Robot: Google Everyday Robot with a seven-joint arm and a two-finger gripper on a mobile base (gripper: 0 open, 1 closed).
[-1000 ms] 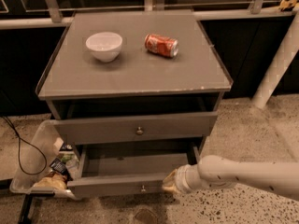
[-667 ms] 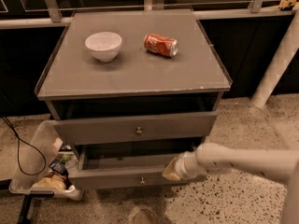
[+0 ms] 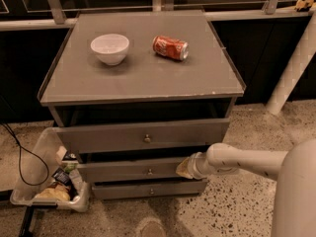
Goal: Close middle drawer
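Three drawers (image 3: 143, 136): stacked in one cabinet (image 3: 148, 80).
Middle drawer (image 3: 118, 172): nearly shut.
One gripper (image 3: 185, 168): held at its right end; jaws shut.
Top: one bowl (image 3: 110, 47), one can (image 3: 170, 48).

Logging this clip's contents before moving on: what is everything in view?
Cabinet: 1, grey, centre.
Top drawer: 1, grey, tall front, partly out.
Middle drawer: 1, grey, second down.
Bottom drawer: 1, grey, lowest.
Bowl: 1, white, cabinet top, left.
Can: 1, red, on its side, right of bowl.
Bin: 1, clear plastic, floor left of cabinet, holding packets.
Cable: 1, black, floor, far left.
Post: 1, white, right rear.
Arm: 1, white, entering from right.
End effector: 1, pale, at middle drawer's right front.
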